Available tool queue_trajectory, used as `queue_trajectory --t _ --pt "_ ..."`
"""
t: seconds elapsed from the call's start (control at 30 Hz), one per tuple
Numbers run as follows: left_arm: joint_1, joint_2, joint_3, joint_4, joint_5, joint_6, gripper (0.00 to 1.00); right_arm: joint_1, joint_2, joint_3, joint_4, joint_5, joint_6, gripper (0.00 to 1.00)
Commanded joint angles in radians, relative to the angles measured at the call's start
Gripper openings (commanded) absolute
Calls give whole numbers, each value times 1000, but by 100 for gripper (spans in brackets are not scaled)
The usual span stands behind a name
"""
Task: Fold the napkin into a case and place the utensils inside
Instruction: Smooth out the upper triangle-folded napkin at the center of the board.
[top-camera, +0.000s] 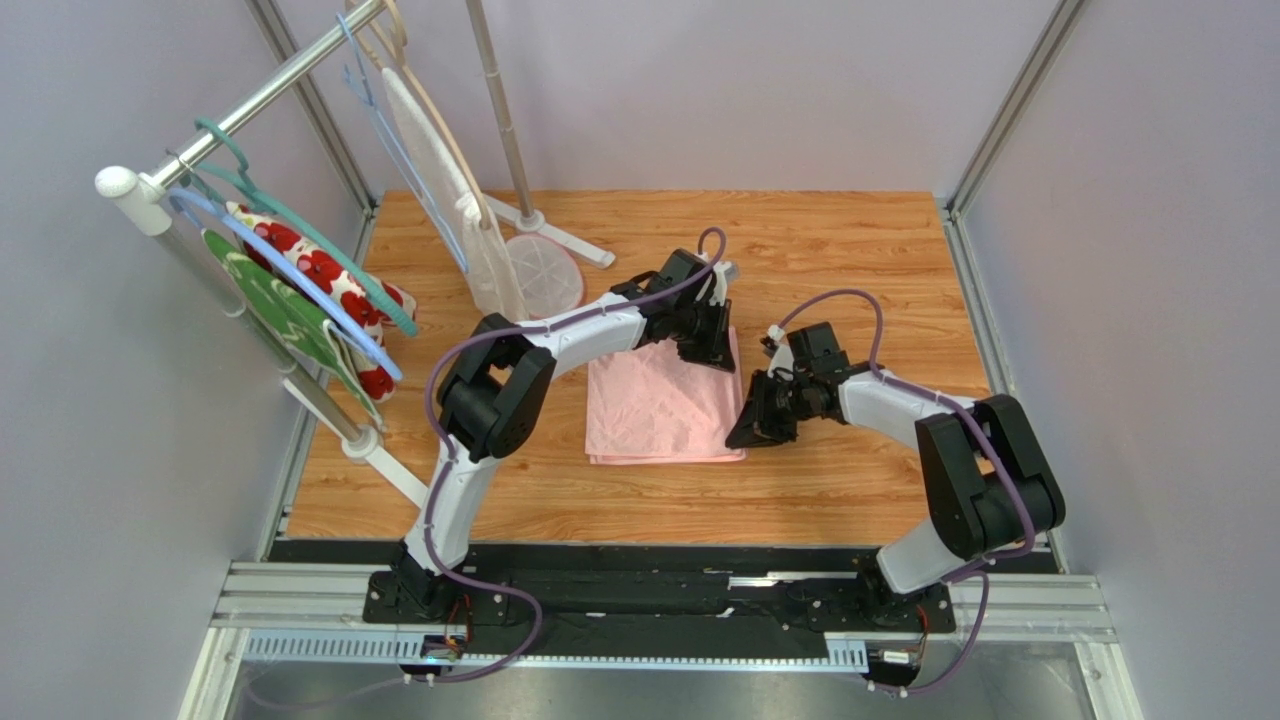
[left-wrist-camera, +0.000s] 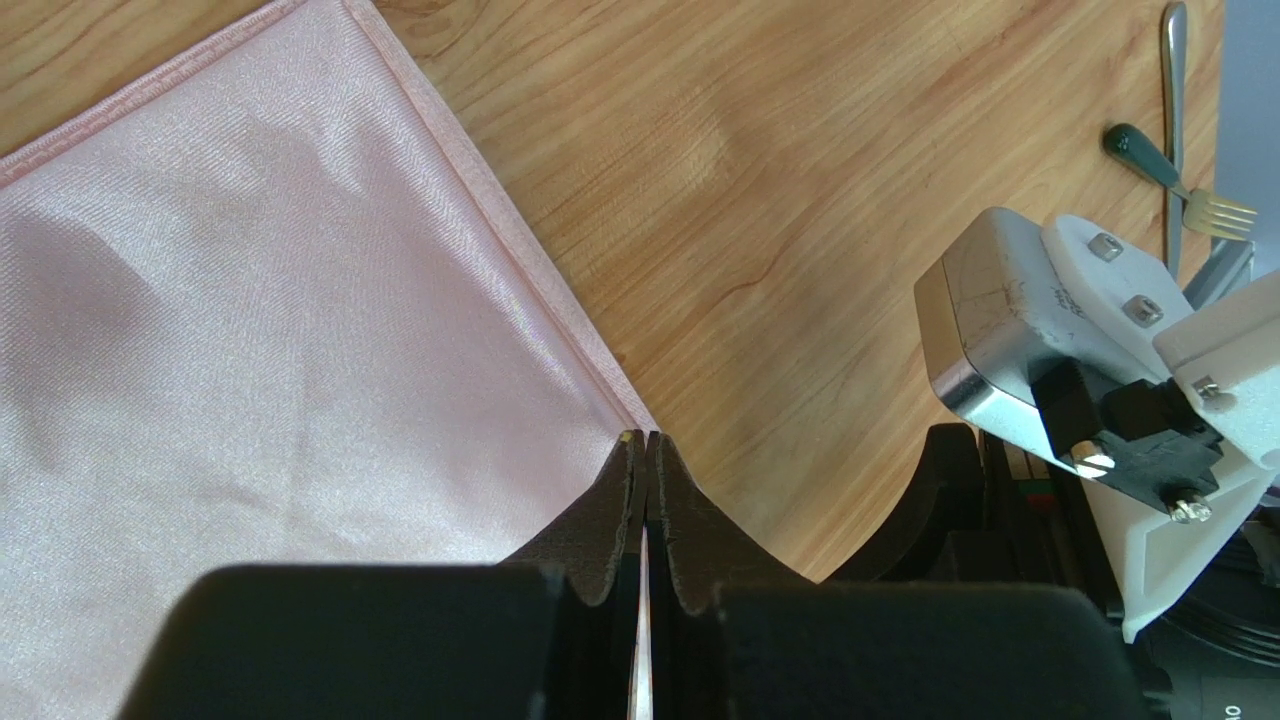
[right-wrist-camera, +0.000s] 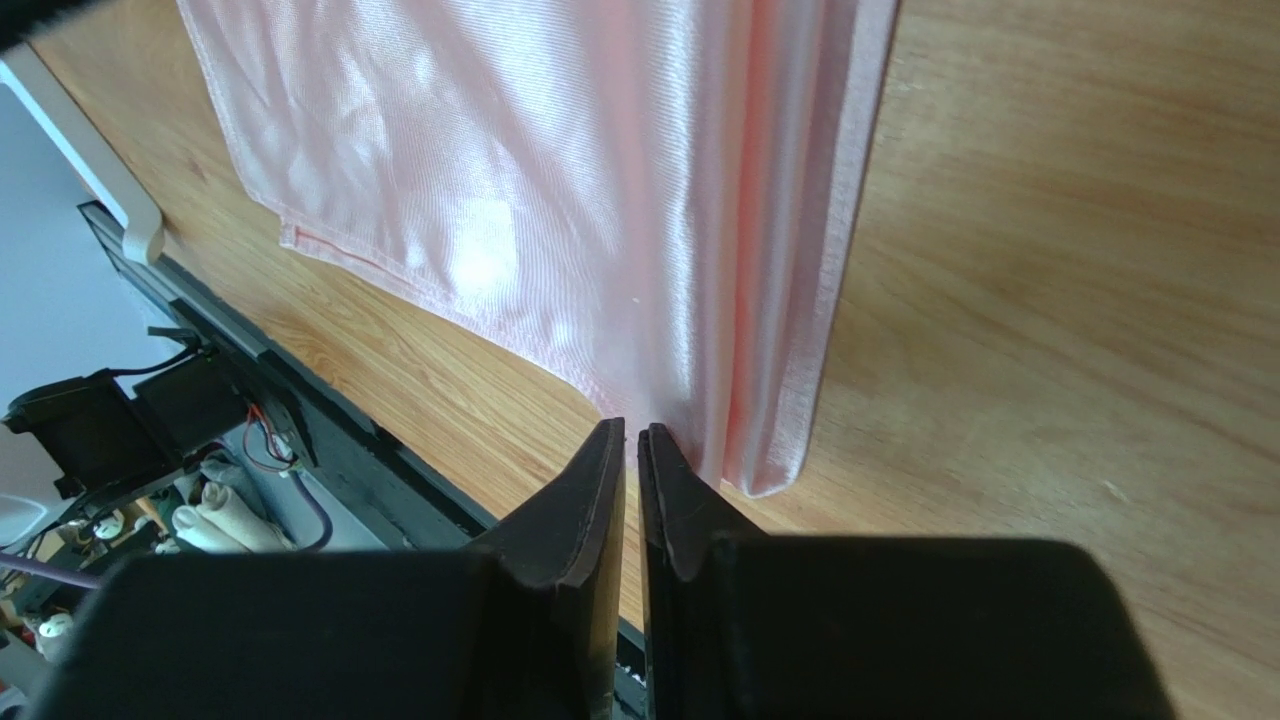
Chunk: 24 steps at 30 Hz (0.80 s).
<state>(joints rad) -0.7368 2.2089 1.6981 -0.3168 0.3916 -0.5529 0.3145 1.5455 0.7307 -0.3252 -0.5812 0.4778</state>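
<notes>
**Folding in hand, cutlery not yet touched**

We judged the work to be at the folding step. The napkin (top-camera: 661, 405) lay flat on the table (top-camera: 842, 255) between the two arms as a doubled rectangle, broader than a fork-length pocket, so the case was not yet made.

The left gripper (top-camera: 706, 348) sat on the cloth's right edge, short of the far corner, and the right gripper (top-camera: 747, 432) at its near right corner. The left jaws were pressed together on the hem, with a pale sliver between them that looked like pinched cloth. The right jaws were closed to a thin slit at the near edge, and we could not tell whether any cloth was caught there.

The next move, we thought, called for both grippers to move across together, level, so that the layers did not slide apart.

Only the overhead camera showed the whole outline and both arms. The left wrist alone showed the utensils (left-wrist-camera: 1172, 90), a fork (left-wrist-camera: 1225, 215) among them, lying on bare wood well apart from the cloth. The right wrist alone showed the bunched, layered right edge.
</notes>
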Motion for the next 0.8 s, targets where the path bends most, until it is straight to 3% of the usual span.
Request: queue_trajectory --t 0.0,0.53,0.77 --pt "5 -32 11 18 24 7 2 -15 -41 -17 -5 49 -31 11" --pt "43 43 77 30 13 5 1 -35 41 -14 25 47 -38 8" --pt "45 164 178 71 61 -10 1 -37 41 -28 32 49 -38 7"
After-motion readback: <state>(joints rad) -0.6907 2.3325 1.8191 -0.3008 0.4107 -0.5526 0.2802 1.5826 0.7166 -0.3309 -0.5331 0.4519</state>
